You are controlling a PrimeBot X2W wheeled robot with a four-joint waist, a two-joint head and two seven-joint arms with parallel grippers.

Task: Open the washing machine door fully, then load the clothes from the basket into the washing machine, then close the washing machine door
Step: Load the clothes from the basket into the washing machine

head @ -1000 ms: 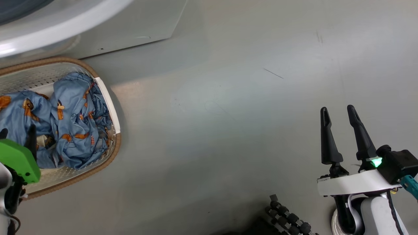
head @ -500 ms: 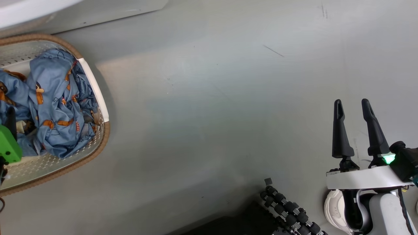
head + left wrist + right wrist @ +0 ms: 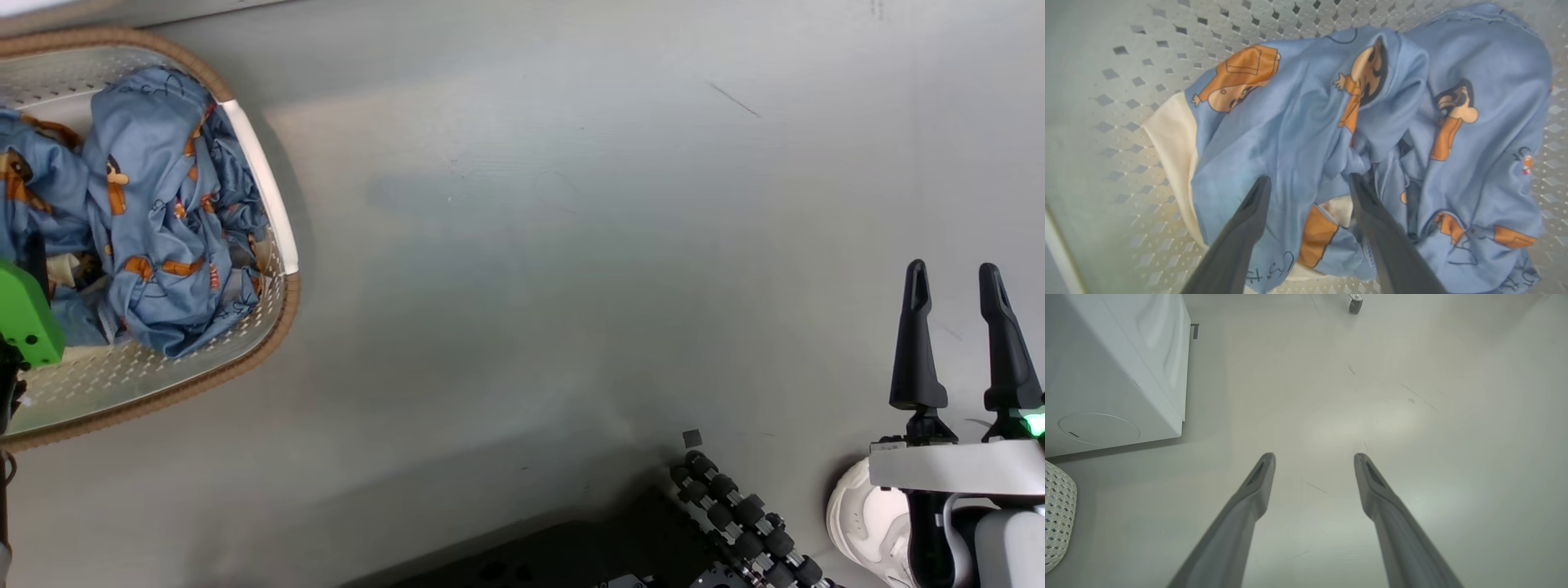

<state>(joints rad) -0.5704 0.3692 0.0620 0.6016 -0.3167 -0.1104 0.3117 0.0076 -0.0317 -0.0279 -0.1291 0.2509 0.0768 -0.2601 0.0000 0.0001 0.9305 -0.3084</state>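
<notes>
The step in hand, as I judge it, is the pick. The left tool [image 3: 1309, 179] is down inside the basket [image 3: 204, 377], its two dark fingers spread wide, with a ridge of the clothes [image 3: 1298, 122] lying between the tips. Nothing is gripped yet. To do this well, the fingers should sink a little deeper into the heap before they close, so that they pinch a thick fold rather than a thin skin of fabric that could slide out on the way up. The bunched gather just between the tips — where blue cloth folds over a scrap of cream — looks like the best bite. The tips should stop short of the basket's perforated bottom, because a fingertip caught in a hole could drag the light basket along. The lift should go straight up until the trailing cloth clears the brown woven rim. It should also go slowly, since the blue pieces look twisted together and may rise as one lump or shed a piece back into the basket.

The clothes lie crumpled in the basket, heaped against its side with the white handle, and cream cloth shows at the heap's edge. The right tool [image 3: 953, 269] hangs well apart from the basket over bare floor [image 3: 571, 245], fingers parted and holding nothing. The washing machine [image 3: 1106, 375] stands just beside the basket.
</notes>
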